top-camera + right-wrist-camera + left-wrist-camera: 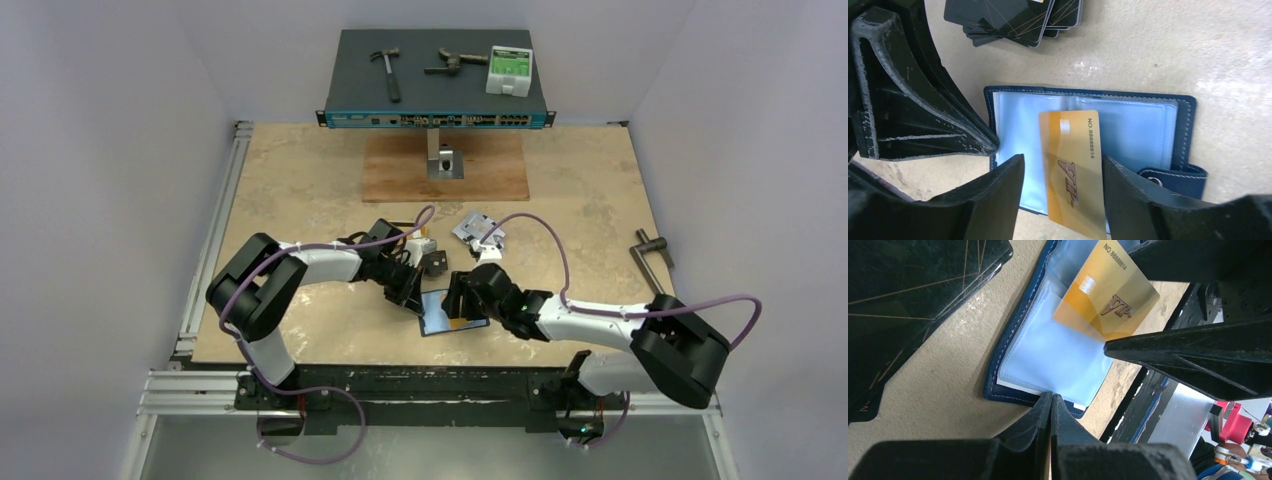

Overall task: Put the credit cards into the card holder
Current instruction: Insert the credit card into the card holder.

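The navy card holder [437, 324] lies open near the table's front edge, with its clear sleeves up [1183, 130] [998, 375]. A gold-yellow VIP card [1073, 165] [1108, 295] lies tilted on the sleeves, its far end over the holder's middle. My right gripper [1063, 170] [458, 300] is open, one jaw on each side of this card. The right jaw is against the card's edge and the left jaw stands clear of it. My left gripper [1052, 399] [412, 297] is shut, its tips on the holder's edge. Several black cards [1013, 17] [903, 295] lie beside the holder.
A silver-grey metal part lies just behind the arms. A wooden board [445, 165] and a network switch [437, 118] carrying a hammer, a tool and a white box stand at the back. A metal clamp [652, 250] lies at the right.
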`<action>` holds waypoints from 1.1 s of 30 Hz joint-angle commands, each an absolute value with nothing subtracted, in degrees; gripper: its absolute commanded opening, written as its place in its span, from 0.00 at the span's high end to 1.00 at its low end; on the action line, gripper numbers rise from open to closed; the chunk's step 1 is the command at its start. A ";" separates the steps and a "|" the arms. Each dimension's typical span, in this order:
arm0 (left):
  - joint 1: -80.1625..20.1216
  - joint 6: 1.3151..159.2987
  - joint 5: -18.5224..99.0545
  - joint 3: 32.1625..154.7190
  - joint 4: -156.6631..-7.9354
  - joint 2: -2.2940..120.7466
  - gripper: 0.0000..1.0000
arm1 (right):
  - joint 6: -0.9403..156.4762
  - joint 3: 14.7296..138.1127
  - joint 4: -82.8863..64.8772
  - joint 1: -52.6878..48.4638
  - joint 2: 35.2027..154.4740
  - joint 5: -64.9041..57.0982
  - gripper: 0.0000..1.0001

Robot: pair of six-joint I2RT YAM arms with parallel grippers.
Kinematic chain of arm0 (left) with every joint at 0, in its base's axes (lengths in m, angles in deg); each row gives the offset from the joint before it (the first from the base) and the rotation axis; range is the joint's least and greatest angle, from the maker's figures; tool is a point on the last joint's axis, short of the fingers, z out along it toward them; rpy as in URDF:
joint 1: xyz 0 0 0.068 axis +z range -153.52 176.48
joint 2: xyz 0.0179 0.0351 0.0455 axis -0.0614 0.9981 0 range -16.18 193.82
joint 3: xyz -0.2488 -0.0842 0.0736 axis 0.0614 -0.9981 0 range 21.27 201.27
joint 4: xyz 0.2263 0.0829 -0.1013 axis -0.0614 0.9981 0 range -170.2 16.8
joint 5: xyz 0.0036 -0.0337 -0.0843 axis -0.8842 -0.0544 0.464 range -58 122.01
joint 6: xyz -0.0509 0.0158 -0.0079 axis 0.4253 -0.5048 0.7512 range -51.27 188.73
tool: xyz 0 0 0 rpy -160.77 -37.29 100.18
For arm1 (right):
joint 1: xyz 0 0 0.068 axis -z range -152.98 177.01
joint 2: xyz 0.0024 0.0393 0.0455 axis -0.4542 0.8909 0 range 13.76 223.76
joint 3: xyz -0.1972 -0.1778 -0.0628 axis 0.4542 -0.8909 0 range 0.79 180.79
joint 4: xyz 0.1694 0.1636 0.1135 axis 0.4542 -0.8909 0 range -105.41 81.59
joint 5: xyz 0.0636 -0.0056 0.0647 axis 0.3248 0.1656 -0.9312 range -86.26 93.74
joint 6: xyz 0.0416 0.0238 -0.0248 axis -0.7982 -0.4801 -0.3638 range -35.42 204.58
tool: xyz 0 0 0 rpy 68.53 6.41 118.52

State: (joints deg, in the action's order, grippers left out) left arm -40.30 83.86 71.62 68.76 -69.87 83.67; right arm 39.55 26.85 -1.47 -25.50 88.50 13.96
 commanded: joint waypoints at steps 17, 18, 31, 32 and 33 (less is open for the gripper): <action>-40.36 81.67 69.18 68.91 -69.08 82.96 1.00 | 36.32 25.09 -21.03 -28.92 73.30 15.11 0.81; -40.39 81.67 69.13 68.97 -68.99 82.96 1.00 | 35.96 24.94 -20.82 -29.76 73.13 14.83 0.86; -40.35 81.56 68.99 68.91 -69.08 82.62 1.00 | 34.34 24.90 -16.26 -34.15 77.85 13.17 0.99; -40.39 81.56 69.00 68.91 -69.06 82.50 1.00 | 34.49 25.18 -15.61 -34.16 78.57 13.19 0.99; -40.39 81.52 69.01 68.91 -69.11 82.40 1.00 | 34.79 25.40 -15.03 -34.16 79.30 13.29 0.99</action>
